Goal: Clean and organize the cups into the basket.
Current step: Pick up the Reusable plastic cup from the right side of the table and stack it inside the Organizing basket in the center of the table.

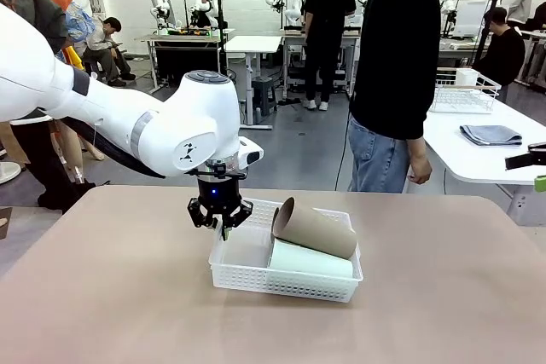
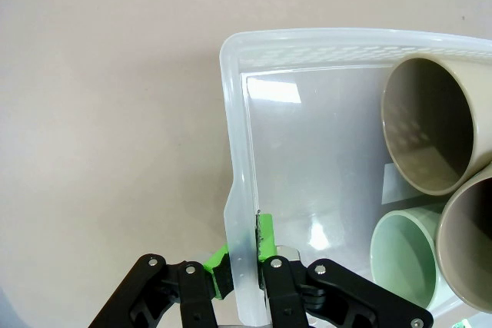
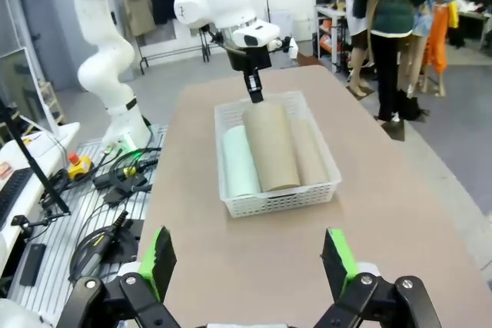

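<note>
The left tool (image 2: 244,266) pinches the basket (image 1: 256,279) wall; the cups (image 1: 314,229) lie inside. Any drag across the desk (image 1: 111,296) should go slowly, since the tan cup rides atop others. The right tool (image 3: 250,263) hangs spread apart.

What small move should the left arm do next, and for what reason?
Probably a short pull or push of the basket to square it on the table. The left pincer is shut on the basket's rim, and three cups already lie inside: a mint one and two tan ones.
</note>
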